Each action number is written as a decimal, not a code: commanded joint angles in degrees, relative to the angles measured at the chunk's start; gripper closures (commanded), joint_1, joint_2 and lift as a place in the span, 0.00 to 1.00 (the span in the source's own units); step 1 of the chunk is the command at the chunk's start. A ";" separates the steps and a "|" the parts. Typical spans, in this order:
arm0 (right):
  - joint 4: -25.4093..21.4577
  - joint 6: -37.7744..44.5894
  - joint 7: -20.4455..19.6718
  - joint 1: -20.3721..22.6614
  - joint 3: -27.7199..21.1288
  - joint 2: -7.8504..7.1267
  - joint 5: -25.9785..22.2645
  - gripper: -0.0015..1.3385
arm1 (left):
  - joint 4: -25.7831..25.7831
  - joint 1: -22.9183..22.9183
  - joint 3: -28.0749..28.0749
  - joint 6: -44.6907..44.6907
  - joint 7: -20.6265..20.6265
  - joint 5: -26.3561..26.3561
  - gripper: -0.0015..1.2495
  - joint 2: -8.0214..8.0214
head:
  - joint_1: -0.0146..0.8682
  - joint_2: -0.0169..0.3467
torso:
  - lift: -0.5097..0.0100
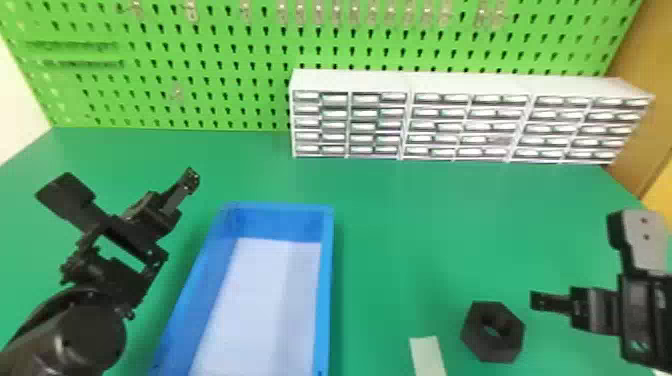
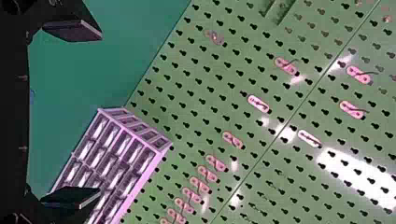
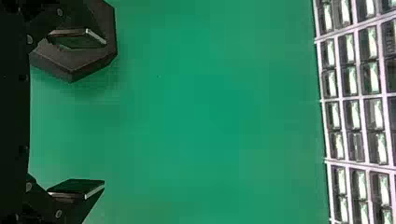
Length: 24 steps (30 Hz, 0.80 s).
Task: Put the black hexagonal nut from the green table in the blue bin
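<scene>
On the green table (image 1: 400,260), the black hexagonal nut (image 1: 492,331) lies flat with its hole facing up, right of the blue bin (image 1: 326,280). My right gripper (image 1: 577,259) is just to the right of the nut, not touching it. In the right wrist view my right gripper (image 3: 104,113) is open with nothing between its fingers; one finger overlaps the nut (image 3: 86,65). My left gripper (image 1: 127,181) stands open and empty beyond the bin's left side; the left wrist view shows the left gripper (image 2: 100,113) facing the pegboard.
White drawer cabinets (image 1: 450,85) stand along the back of the table, before a green pegboard (image 1: 225,65). A pale strip (image 1: 427,356) lies at the front, between bin and nut. White material (image 1: 260,305) lines the bin's floor.
</scene>
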 commanded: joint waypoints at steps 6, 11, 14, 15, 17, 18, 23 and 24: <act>1.66 0.08 0.00 0.11 1.10 0.64 0.16 0.17 | 0.09 -0.16 -0.02 0.00 0.00 -0.09 0.09 0.00 | 0.77 0.14 | 0.79; 2.28 0.08 0.00 -0.07 1.53 0.55 -0.02 0.17 | 0.00 -0.24 -0.11 0.00 0.00 -0.09 0.09 0.00 | 0.77 0.14 | 0.79; 2.89 0.08 0.00 -0.24 1.80 0.37 -0.46 0.17 | 0.09 -0.24 -0.11 0.00 0.00 -0.18 0.09 0.00 | 0.77 0.14 | 0.79; 3.07 0.08 0.00 -0.33 1.89 0.37 -0.64 0.17 | 0.09 -0.24 -0.11 0.00 0.00 -0.18 0.09 0.00 | 0.77 0.14 | 0.79; 3.51 0.08 0.00 -0.33 1.97 0.37 -0.90 0.17 | 0.09 -0.24 -0.20 0.00 0.00 -0.18 0.09 0.00 | 0.77 0.14 | 0.79; 3.68 0.08 0.00 -0.33 1.97 0.37 -0.99 0.17 | 0.09 -0.33 -0.11 0.00 0.00 -0.18 0.09 0.00 | 0.77 0.14 | 0.79; 4.83 0.08 0.00 -0.42 2.24 0.55 -1.51 0.17 | 0.09 -0.33 -0.11 0.00 0.00 -0.18 0.09 0.00 | 0.77 0.14 | 0.79; 5.00 0.08 0.00 -0.42 2.33 0.55 -1.60 0.17 | 0.09 -0.33 -0.11 0.00 0.00 -0.18 0.09 0.00 | 0.77 0.14 | 0.79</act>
